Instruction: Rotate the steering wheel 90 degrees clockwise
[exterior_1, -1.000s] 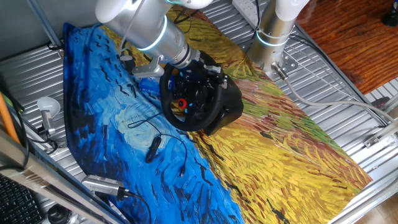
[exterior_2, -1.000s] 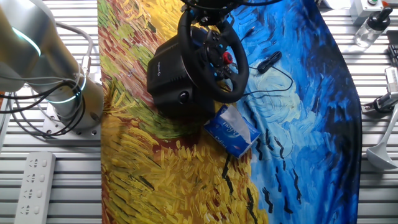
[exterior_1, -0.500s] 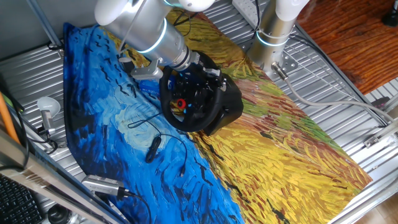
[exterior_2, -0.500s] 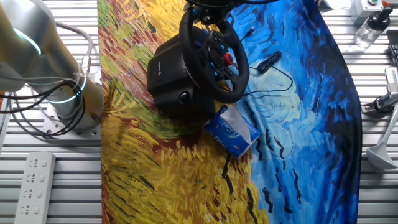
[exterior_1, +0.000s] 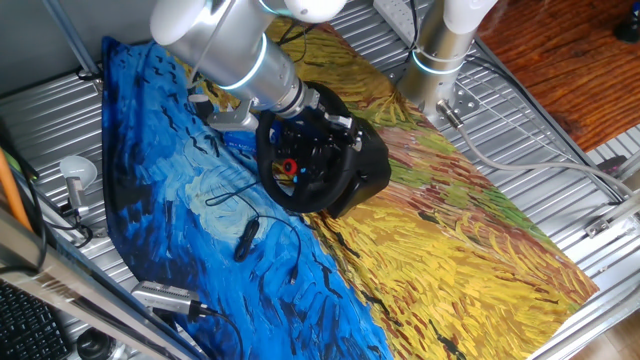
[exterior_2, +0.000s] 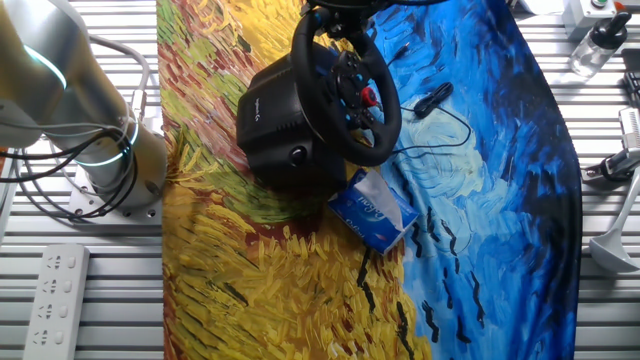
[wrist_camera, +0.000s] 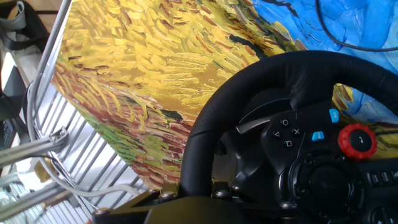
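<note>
Painted cloth (exterior_1: 450, 230) spread below jaws. Steering wheel (exterior_1: 305, 160) upright on black base (exterior_2: 275, 125), rim top right at gripper (exterior_2: 335, 12). Jaw gap hidden by rim; grip cannot tell. Blue packet (exterior_2: 372, 210) beyond base, well apart from jaws.

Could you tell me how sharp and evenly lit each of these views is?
Both fixed views: sharp, evenly lit, with only a soft shadow beside the steering wheel. Hand view: wheel hub crisp, dim blurred gripper parts along the bottom edge, and the painted cloth brightly lit.
</note>
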